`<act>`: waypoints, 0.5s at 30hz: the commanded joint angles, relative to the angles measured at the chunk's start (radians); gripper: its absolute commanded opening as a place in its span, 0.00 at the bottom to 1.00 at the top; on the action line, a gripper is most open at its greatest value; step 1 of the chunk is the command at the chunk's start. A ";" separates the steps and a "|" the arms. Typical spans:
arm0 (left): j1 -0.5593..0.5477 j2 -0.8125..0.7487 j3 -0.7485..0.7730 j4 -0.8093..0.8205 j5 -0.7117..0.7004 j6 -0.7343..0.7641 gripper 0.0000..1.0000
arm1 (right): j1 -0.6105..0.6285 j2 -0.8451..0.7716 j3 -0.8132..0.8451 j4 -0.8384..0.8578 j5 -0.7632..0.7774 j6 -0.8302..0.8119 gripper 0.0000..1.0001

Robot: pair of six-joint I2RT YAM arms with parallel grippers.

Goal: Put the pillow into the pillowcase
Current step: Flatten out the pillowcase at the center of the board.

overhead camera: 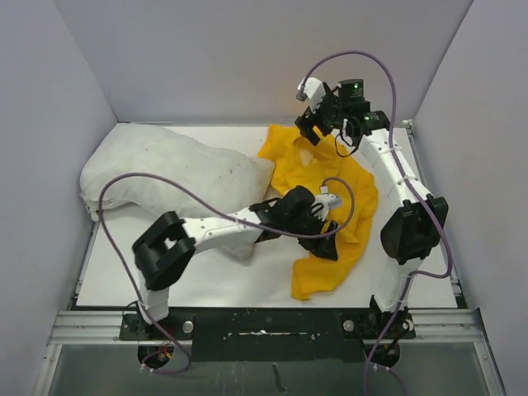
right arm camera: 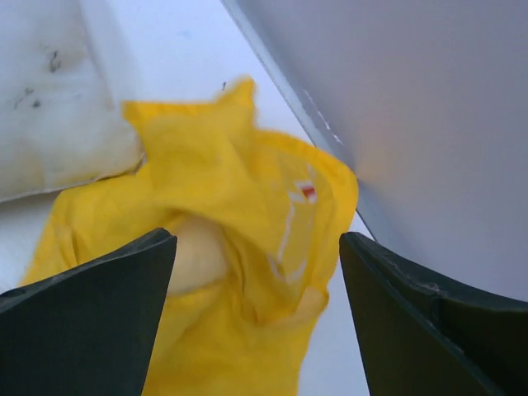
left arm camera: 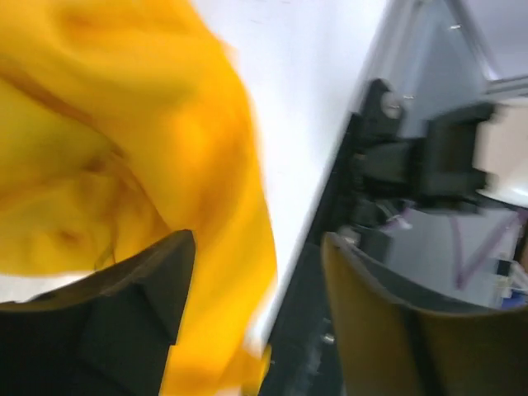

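On the white tabletop (overhead camera: 206,280), crumpled bright-yellow fabric pillowcase (overhead camera: 363,206) butts the plump wrinkled white pillow (overhead camera: 165,169); left gripper (left arm camera: 256,272) half-parted at a fold, right gripper (right arm camera: 256,239) wide, empty, above its far edge.

Item count, overhead view:

- One pillow (overhead camera: 165,169), upper left of the frame.
- One pillowcase (overhead camera: 351,202), centre right.
- Two arms: left arm (overhead camera: 214,231) at lower left, right arm (overhead camera: 396,177) along the right side.
- Two grippers: left gripper (overhead camera: 323,239) at frame centre, right gripper (overhead camera: 307,128) at upper centre.
- Each wrist view shows two dark fingers (right arm camera: 82,322), four in total.
- Two purple cables, one per arm: left cable (overhead camera: 107,214), right cable (overhead camera: 388,74).
- One table (overhead camera: 206,285).
- Three wall panels: left, rear and right.
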 commanded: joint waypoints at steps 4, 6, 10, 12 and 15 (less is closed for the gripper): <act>0.071 -0.474 -0.310 0.038 -0.145 -0.062 0.76 | -0.117 -0.167 -0.195 -0.119 -0.162 0.014 0.97; 0.100 -0.553 -0.359 -0.002 -0.132 -0.042 0.76 | -0.189 -0.251 -0.271 -0.126 -0.266 0.033 0.99; 0.172 -0.693 -0.405 -0.051 -0.136 0.010 0.87 | -0.316 -0.389 -0.449 -0.169 -0.395 0.022 1.00; 0.226 -0.736 -0.417 -0.046 -0.134 0.030 0.97 | -0.335 -0.425 -0.549 -0.204 -0.343 -0.016 1.00; 0.340 -0.720 -0.391 -0.041 -0.045 0.016 0.98 | -0.361 -0.447 -0.719 -0.192 -0.238 0.005 1.00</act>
